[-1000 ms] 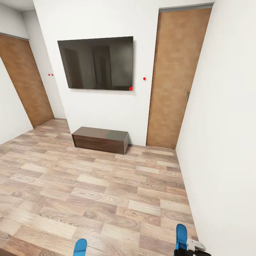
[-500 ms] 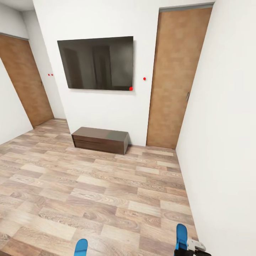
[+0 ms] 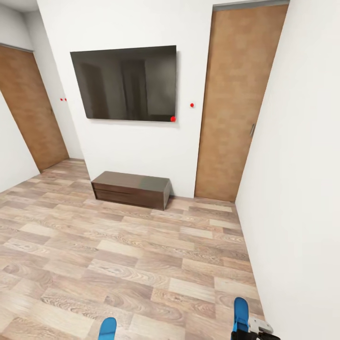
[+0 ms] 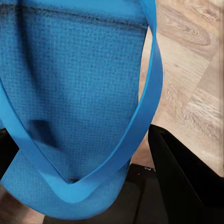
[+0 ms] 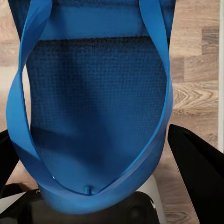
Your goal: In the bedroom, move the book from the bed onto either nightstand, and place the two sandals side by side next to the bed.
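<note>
Two bright blue sandals are held up off the wood-plank floor. One sandal [image 4: 79, 93] sits sole-up with its strap looped over it, between the black fingers [image 4: 186, 182] of my left gripper [image 4: 88, 196], which is shut on its toe end. Its tip [image 3: 107, 327] pokes up at the head view's lower edge. My right gripper [image 5: 93, 205] is shut on the other sandal [image 5: 93, 107], which stands upright at the lower right [image 3: 241, 313] above the gripper's white body [image 3: 259, 327]. The bed, the book and the nightstands are out of view.
Ahead is a white wall with a black TV [image 3: 125, 82] and a low dark-brown cabinet [image 3: 131, 189] on the floor beneath it. Wooden doors stand at right [image 3: 236, 104] and far left [image 3: 26, 104]. A white wall [image 3: 302, 189] runs close along my right.
The whole head view has shifted slightly, so the camera moved: the TV and cabinet sit a little further left. Both sandals stay in the grippers as before.
</note>
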{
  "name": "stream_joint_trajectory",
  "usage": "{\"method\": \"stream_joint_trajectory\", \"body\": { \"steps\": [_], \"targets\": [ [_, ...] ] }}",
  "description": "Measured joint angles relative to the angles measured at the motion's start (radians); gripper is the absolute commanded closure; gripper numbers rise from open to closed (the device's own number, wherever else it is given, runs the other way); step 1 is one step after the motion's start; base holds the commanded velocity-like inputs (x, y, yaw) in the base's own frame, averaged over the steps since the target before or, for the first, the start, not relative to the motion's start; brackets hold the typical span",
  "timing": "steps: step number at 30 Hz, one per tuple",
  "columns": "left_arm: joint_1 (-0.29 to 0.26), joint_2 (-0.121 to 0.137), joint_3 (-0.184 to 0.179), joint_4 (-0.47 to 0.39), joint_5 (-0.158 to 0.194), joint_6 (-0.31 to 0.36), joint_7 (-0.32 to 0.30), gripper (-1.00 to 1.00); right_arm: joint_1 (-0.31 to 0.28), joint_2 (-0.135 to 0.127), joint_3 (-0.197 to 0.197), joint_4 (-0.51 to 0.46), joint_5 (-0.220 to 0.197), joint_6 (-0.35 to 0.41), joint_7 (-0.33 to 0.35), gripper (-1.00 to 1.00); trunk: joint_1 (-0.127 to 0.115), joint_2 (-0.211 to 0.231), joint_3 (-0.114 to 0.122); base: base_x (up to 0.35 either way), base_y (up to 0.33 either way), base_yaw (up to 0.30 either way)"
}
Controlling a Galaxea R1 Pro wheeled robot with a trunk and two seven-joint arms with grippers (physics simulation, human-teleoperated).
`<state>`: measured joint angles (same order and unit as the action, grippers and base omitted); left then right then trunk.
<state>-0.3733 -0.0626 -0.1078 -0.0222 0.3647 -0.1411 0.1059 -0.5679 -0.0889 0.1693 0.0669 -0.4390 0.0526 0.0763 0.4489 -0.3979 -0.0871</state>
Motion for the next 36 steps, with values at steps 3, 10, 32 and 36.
{"method": "stream_joint_trajectory", "body": {
  "steps": [3, 10, 32, 36],
  "targets": [
    [0.0, 0.0, 0.0, 0.0, 0.0, 0.0, 0.0, 1.0, 0.0, 0.0, 0.0, 0.0, 0.0, 0.0, 0.0, 1.0, 0.0, 0.0, 0.0, 0.257, -0.202, 0.0],
    [0.0, 0.0, 0.001, 0.0, 0.002, 0.001, 0.0, 1.0, -0.001, 0.0, 0.0, 0.0, 0.0, 0.0, 0.0, 1.0, 0.0, 0.0, 0.0, 0.254, -0.213, 0.0],
    [0.0, 0.028, 0.003, -0.166, 0.013, -0.058, -0.001, 1.0, -0.001, 0.0, 0.0, 0.0, 0.001, 0.001, 0.0, 1.0, 0.0, 0.0, 0.0, 0.227, -0.123, 0.031],
    [0.0, 0.028, 0.002, -0.148, 0.014, -0.082, -0.001, 1.0, 0.0, -0.001, 0.0, 0.0, 0.001, 0.001, 0.0, 1.0, 0.0, 0.0, 0.0, 0.036, -0.001, 0.267]
  ]
}}
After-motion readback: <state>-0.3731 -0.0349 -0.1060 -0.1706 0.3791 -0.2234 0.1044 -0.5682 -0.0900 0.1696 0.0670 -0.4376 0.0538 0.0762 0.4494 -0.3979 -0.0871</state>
